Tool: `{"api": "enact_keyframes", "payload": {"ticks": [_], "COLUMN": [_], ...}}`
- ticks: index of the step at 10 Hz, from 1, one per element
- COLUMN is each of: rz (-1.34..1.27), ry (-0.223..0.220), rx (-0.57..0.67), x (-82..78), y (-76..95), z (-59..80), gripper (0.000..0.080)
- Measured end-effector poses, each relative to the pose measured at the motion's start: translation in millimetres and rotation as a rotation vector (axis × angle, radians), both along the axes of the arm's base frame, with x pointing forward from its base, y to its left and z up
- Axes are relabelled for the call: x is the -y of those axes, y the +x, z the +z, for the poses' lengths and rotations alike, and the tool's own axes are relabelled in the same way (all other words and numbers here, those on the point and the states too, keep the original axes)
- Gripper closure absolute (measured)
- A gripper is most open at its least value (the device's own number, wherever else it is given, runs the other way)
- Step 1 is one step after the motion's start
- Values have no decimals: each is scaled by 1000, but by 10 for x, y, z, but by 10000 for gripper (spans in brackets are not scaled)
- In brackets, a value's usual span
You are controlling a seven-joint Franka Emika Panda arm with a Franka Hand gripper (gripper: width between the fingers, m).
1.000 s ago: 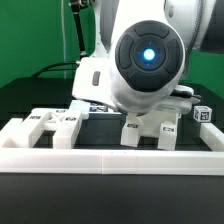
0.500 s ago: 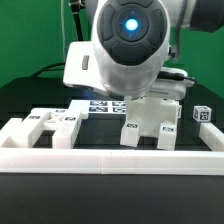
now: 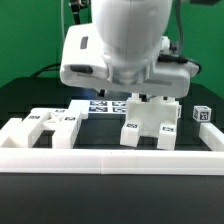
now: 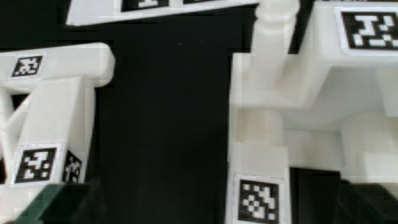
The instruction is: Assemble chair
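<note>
The partly built chair (image 3: pixel 150 122) is a white blocky piece with square tags, standing inside the rail right of centre. In the wrist view it shows as white bars (image 4: pixel 285 110) with a tagged upright. One more white chair piece lies at the exterior view's left, and it shows in the wrist view (image 4: pixel 54 110). My gripper (image 4: pixel 205 205) hangs just above the standing piece with its jaws wide apart, holding nothing. Two dark fingertips show at the frame's edge. In the exterior view the fingertips show below the hand.
A low white border rail (image 3: pixel 110 156) runs along the front and sides. The marker board (image 3: pixel 105 104) lies behind the parts and also shows in the wrist view (image 4: pixel 160 8). A small tagged cube (image 3: pixel 203 114) sits at the exterior view's right.
The arm's wrist has tilted and risen, so its round blue-lit face has left the frame at the top. The chair pieces have not moved.
</note>
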State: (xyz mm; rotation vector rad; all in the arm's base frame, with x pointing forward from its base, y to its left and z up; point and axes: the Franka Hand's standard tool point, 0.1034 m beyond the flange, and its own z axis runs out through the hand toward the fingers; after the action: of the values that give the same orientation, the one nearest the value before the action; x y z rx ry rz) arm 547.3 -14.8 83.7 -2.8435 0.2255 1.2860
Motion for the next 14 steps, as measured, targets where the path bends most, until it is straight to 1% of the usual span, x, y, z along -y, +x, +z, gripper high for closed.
{"api": "enact_keyframes", "payload": {"ticks": [1, 2, 3, 5, 6, 7, 8, 9, 10, 11, 12, 13, 14], "rz": [0, 16, 27, 44, 44, 47, 49, 49, 53, 57, 65, 109, 128], "ry": [-4, 13, 17, 22, 18, 1, -12, -19, -40, -55, -61, -57, -50], "rx": [78, 137, 231, 391, 430, 525, 605, 646, 743, 814, 847, 897, 889], "x": [10, 41, 85, 182, 222, 244, 244, 251, 274, 284, 309, 402, 505], "y": [52, 100, 229, 381, 410, 525, 539, 522, 608, 615, 598, 618, 562], "z": [-17, 8, 57, 150, 155, 138, 142, 138, 137, 134, 116, 106, 84], "gripper": [150, 150, 150, 150, 150, 150, 150, 150, 150, 150, 150, 150, 150]}}
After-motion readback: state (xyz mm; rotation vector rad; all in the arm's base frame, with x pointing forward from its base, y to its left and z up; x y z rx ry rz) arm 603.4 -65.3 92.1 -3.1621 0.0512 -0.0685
